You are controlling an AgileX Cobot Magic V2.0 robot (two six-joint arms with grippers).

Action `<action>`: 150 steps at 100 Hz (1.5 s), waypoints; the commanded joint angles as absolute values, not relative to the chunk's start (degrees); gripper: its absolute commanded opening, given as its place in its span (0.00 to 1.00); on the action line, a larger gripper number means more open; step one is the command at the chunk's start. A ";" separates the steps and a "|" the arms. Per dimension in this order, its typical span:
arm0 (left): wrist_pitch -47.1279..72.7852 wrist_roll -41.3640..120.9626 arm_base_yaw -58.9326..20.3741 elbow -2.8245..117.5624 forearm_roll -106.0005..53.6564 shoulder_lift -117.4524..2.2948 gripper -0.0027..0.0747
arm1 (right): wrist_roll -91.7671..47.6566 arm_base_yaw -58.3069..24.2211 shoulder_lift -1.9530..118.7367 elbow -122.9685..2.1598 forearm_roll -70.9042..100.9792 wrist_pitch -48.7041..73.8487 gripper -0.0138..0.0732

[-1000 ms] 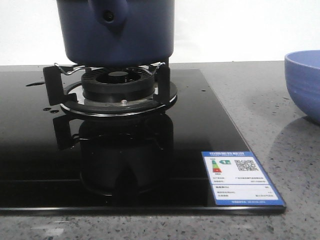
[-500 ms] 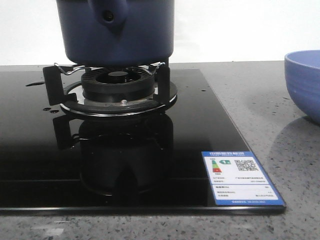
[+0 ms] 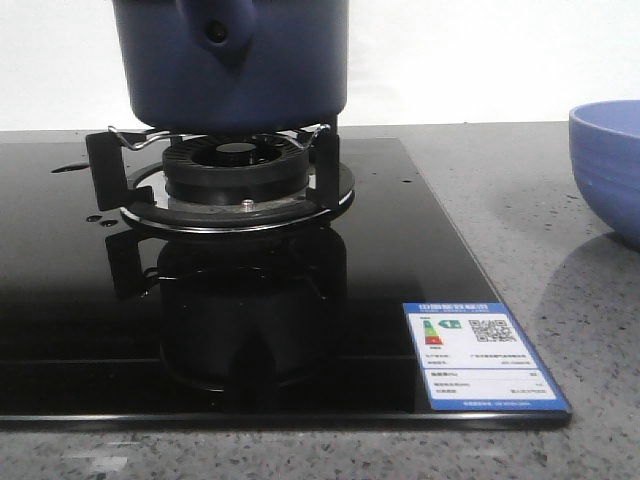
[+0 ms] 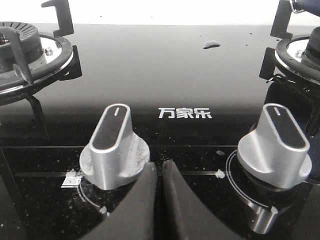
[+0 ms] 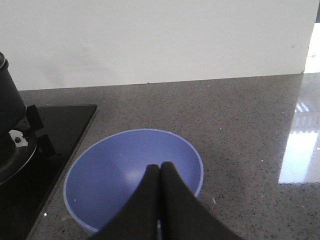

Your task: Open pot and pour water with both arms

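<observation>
In the left wrist view the left pincer (image 4: 160,187) is clenched, its two dark fingers pressed tip to tip with only a thin seam between them and nothing held; it hangs over the black glass hob (image 4: 165,65), between the two silver control knobs, the left knob (image 4: 114,148) and the right knob (image 4: 276,146), touching neither as far as can be seen. The right pincer (image 5: 160,192) is likewise clenched and empty, its fingers meeting above the hollow of the light blue bowl (image 5: 115,175), which stands on the speckled grey surface (image 5: 240,130) just beside the hob's edge. In the front view the dark navy pot (image 3: 232,62) sits upright at the upper left of centre, on the black pan supports (image 3: 100,165) over the burner (image 3: 238,165); its long axis is vertical. Its tapered handle stub (image 3: 216,32), with a small round hole, points toward the camera. The bowl's rim shows at the right edge of the frame.
</observation>
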State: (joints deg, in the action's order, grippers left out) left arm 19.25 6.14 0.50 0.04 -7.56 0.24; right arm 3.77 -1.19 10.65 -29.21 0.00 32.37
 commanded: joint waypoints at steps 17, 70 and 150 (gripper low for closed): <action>16.31 5.46 0.57 -1.84 -8.38 1.88 0.01 | 3.01 -1.32 11.17 -29.98 0.00 28.42 0.09; 16.31 5.46 0.57 -1.84 -8.38 1.88 0.01 | 3.11 5.59 3.88 -1.61 -2.67 4.81 0.09; 16.20 5.46 0.57 -1.84 -8.38 1.77 0.01 | 3.11 5.66 -1.55 1.91 -1.46 18.05 0.09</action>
State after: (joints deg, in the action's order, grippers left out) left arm 19.25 6.14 0.59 0.04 -7.78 0.24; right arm 3.77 5.22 -0.58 0.44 -1.67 18.93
